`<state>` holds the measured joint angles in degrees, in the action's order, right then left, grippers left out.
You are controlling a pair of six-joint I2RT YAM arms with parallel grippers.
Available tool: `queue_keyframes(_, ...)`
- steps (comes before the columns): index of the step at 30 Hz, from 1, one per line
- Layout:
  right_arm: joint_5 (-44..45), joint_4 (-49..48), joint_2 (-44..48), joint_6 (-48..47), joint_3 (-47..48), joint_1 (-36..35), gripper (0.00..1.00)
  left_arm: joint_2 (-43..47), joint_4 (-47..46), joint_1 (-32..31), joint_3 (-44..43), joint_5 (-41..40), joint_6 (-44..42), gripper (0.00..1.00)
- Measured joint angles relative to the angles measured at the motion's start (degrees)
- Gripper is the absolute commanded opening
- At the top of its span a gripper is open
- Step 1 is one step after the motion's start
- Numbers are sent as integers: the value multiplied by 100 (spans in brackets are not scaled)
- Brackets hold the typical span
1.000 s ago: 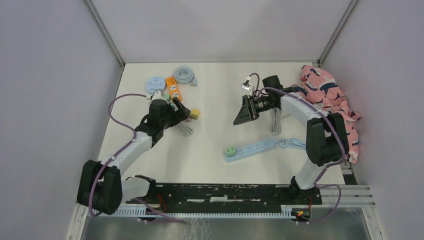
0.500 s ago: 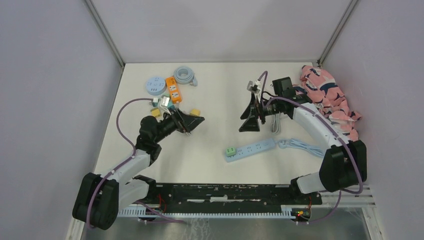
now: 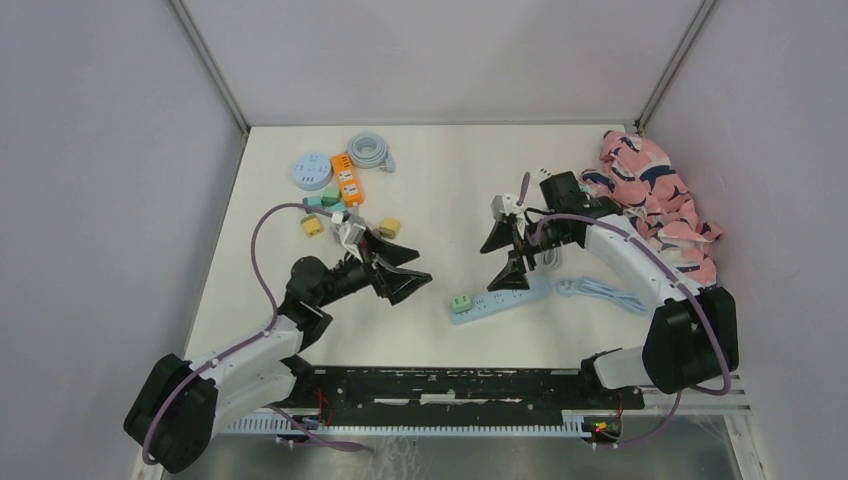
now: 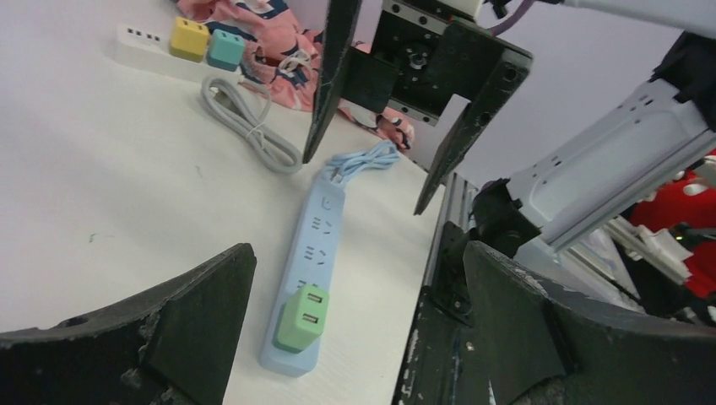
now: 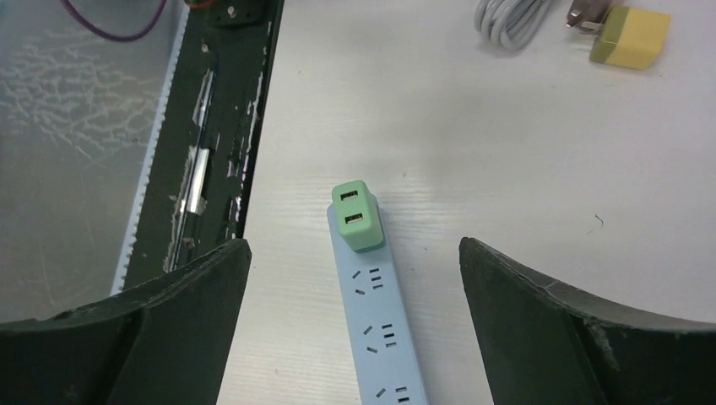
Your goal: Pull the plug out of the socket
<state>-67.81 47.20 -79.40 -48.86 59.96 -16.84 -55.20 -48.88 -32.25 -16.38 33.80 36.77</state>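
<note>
Table [image 3: 440,170]: bare white middle; walls left, back and right; black rail [image 3: 450,385] along the near edge
Arms: the left had swung in from the far clutter toward the middle; the approach looked nearly done, with nothing gripped yet
Left gripper [image 3: 412,268]: fingers wide and empty; facing the strip across open table
Right gripper [image 3: 505,255]: fingers had spread wide, empty; hovering well above the strip
Power strip [image 3: 515,294]: blue, flat, near the rail; cord trailing right
Plug [image 5: 357,217]: green, still seated in the strip's left end; rail close on the near side, free room above and beyond
</note>
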Motion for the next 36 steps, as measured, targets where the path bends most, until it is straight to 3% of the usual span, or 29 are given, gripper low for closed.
queue_keyframes(14, 1657, -162, -120, -876, -328, -1794, 94, 44, 306, -42, 719, -826, -1084, 99)
queue_keyframes(22, 2177, -367, -293, -905, -361, -2317, 89, -258, 96, -42, 1150, -826, -1161, 100)
queue_keyframes(31, 2730, -669, -431, -680, -363, -2621, 84, 74, 55, -42, 1239, -890, -1421, 100)
queue_keyframes(36, 3158, -968, -610, -332, -363, -2754, 73, 291, -103, -42, 1462, -857, -1613, 100)
